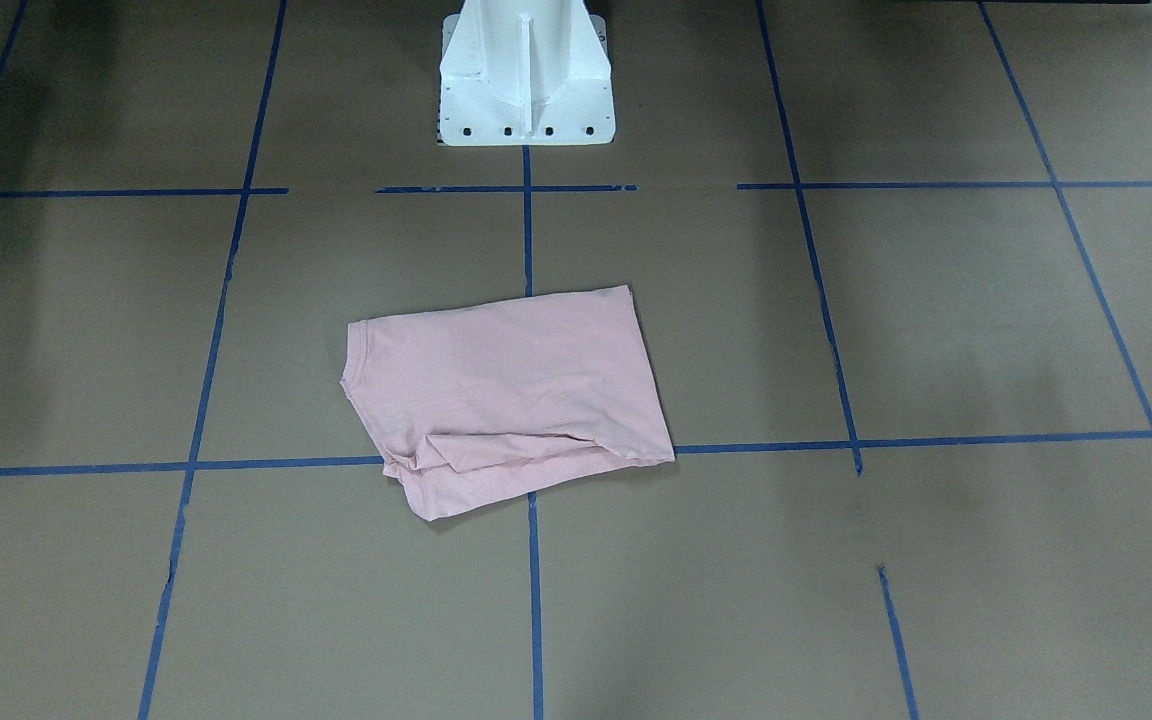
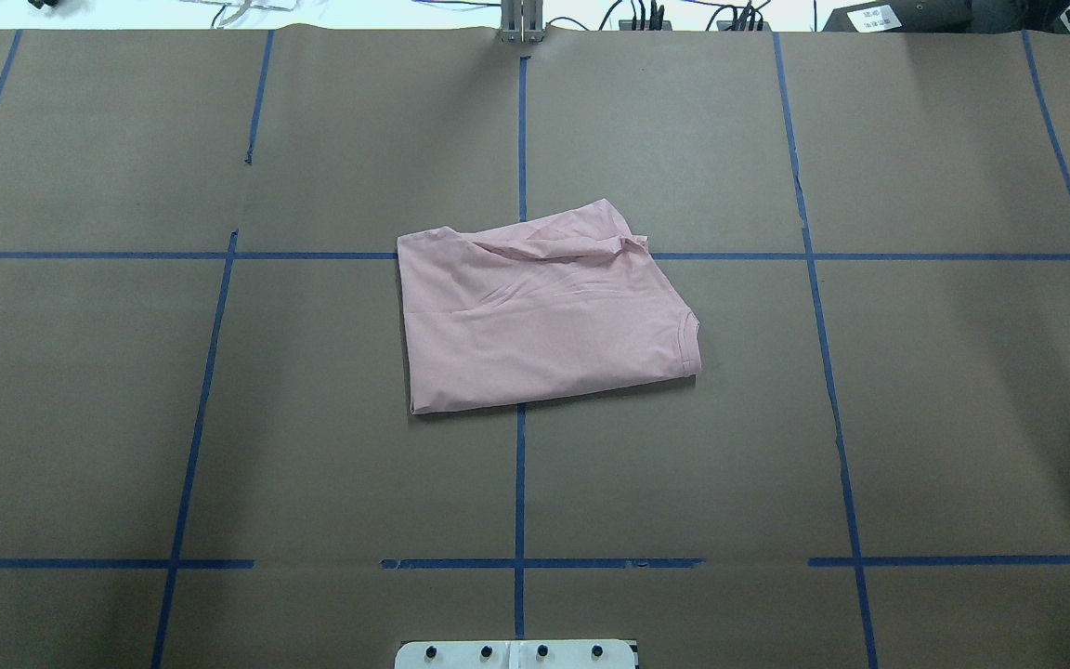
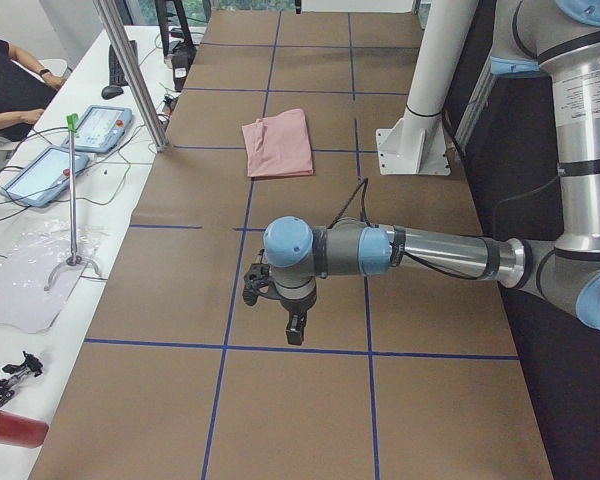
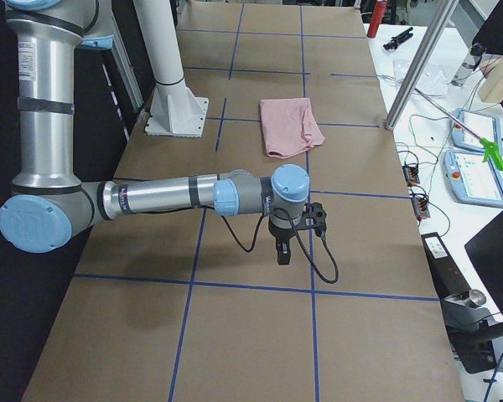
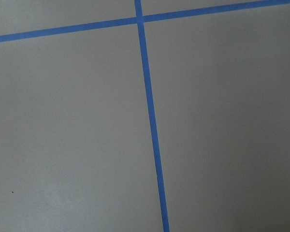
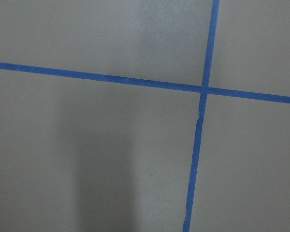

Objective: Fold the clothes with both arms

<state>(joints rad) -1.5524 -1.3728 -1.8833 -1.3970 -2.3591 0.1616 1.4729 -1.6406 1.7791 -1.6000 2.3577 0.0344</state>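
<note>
Left gripper (image 3: pixel 293 325) hangs pointing down over bare paper at the table's left end, nothing in it as far as shows. It appears only in the side view, so I cannot tell if the jaws are wide or narrow. Right gripper (image 4: pixel 282 251) is the same at the table's right end: pointing down, black cable looped beside it, jaw gap cannot be told. Both are well apart from the T-shirt (image 2: pixel 544 311).

The T-shirt is light pink, folded to a rough rectangle, flat at the middle of the table (image 1: pixel 936 320) in front of the white pedestal (image 1: pixel 526 80). It covers the crossing of the centre blue tape line (image 2: pixel 520 465) and a cross line. The neck band is on the robot's right side. A rumpled fold runs along the edge far from the robot. No print shows.

The left arm (image 3: pixel 420 255) and right arm (image 4: pixel 168 197) stretch level above the brown paper. Both wrist views show only paper and tape lines.

Off the far edge stand two tablet-like controllers (image 3: pixel 100 128), a red cylinder (image 3: pixel 10 428) and a seated person (image 3: pixel 5 70).
</note>
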